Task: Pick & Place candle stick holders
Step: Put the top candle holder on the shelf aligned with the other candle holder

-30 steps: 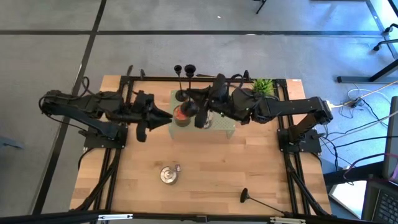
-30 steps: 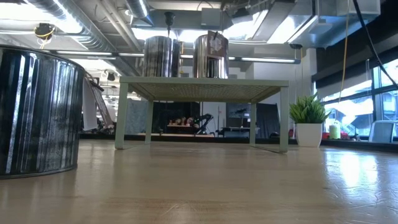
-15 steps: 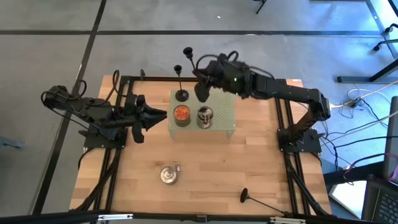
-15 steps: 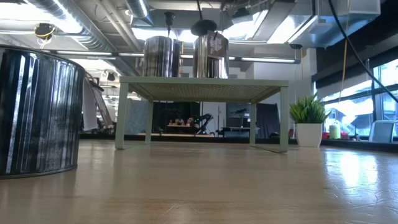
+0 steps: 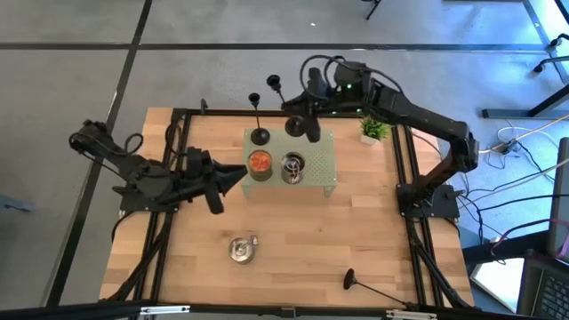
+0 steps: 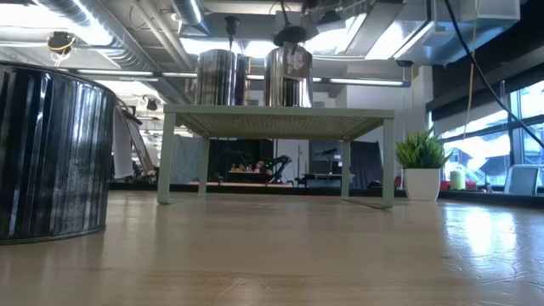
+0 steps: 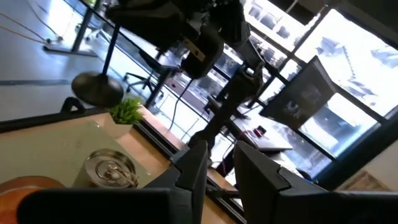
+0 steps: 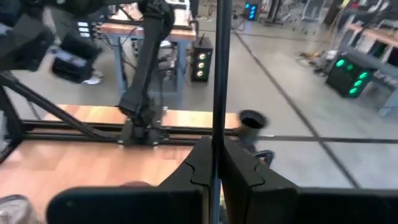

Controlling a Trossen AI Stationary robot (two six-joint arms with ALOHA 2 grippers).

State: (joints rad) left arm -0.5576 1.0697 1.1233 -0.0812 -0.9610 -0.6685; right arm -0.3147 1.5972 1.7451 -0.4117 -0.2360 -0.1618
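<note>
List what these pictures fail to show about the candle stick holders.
- Right wrist view: the right gripper is shut on the held candle stick holder. Only the stem shows, the cup and base falling outside the picture.
- Low view: only that holder's base shows, and the top edge cuts off its stem.
- High view: the stem tip of the lying candle stick holder is lost against the dark frame bar.

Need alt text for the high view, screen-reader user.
Seen from above, the right gripper holds a black candle stick holder by its stem over the back edge of a pale green rack, which carries two tin cans and another holder. The left gripper sits beside the rack; a third holder lies near the table's front.
</note>
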